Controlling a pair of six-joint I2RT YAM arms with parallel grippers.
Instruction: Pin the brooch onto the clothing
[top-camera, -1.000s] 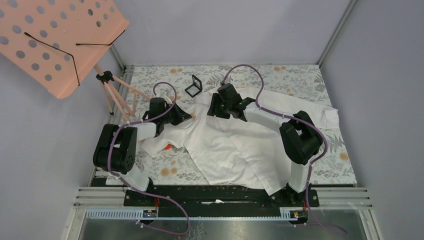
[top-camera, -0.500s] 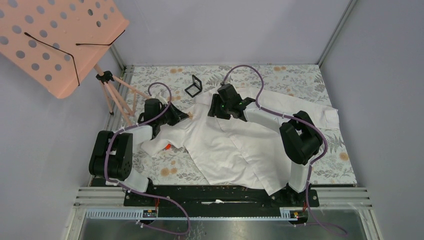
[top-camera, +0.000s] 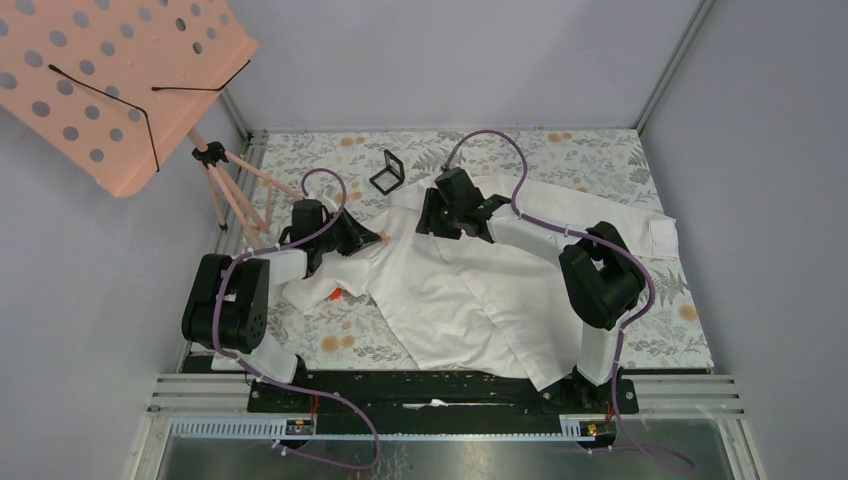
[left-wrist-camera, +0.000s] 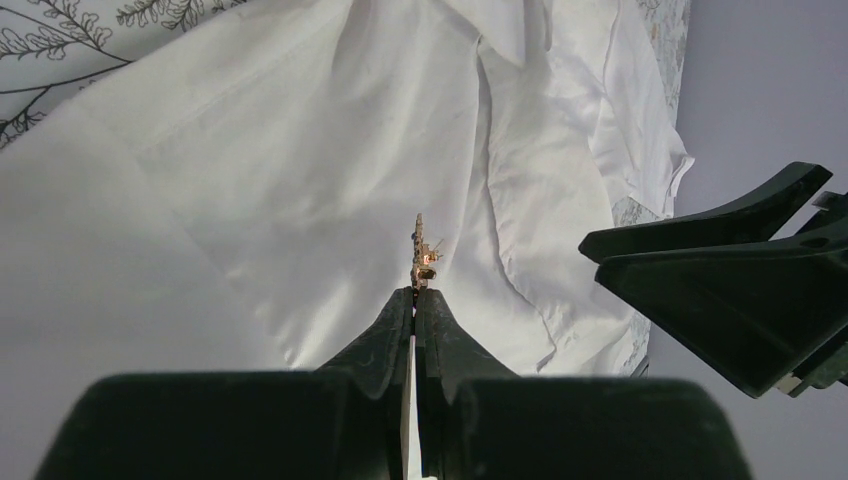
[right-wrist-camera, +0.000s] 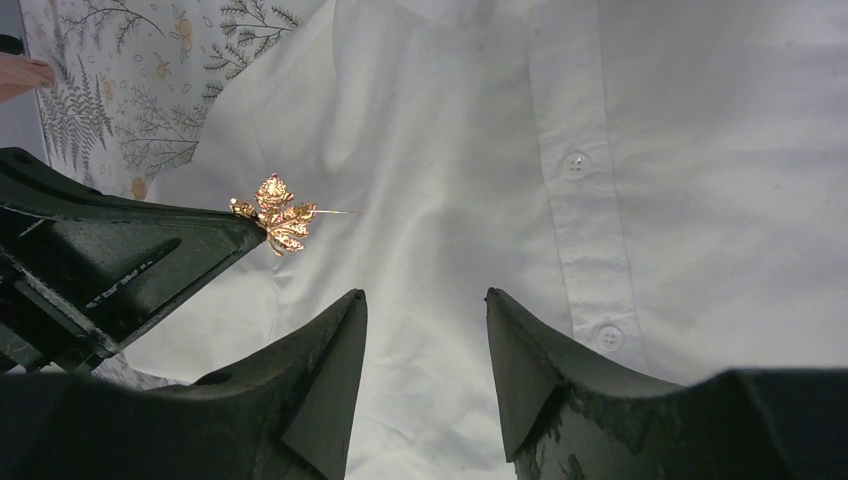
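Your left gripper (left-wrist-camera: 413, 292) has its fingers pressed together on the brooch (right-wrist-camera: 278, 215), pinching it by one edge so that nearly all of it sticks out past the fingertips. It is a small golden ornament shaped like a maple leaf, and it sits over the shirt (top-camera: 450, 290) on the side of the button strip nearer your left arm. Whether it touches the cloth you cannot tell from these views.

From the left wrist you see the brooch edge-on, as a thin sliver standing straight out from the fingertips, its long axis in line with the fingers. From the right wrist its flat face is turned toward that camera. A fine pin runs out from the leaf, away from the left gripper and toward the buttons, roughly level with the fabric.

Your right gripper (right-wrist-camera: 425, 295) is spread and holds nothing. It hangs over the shirt front just beside the brooch, with the brooch off to its left. The shirt lies creased across the tabletop (top-camera: 600, 150).
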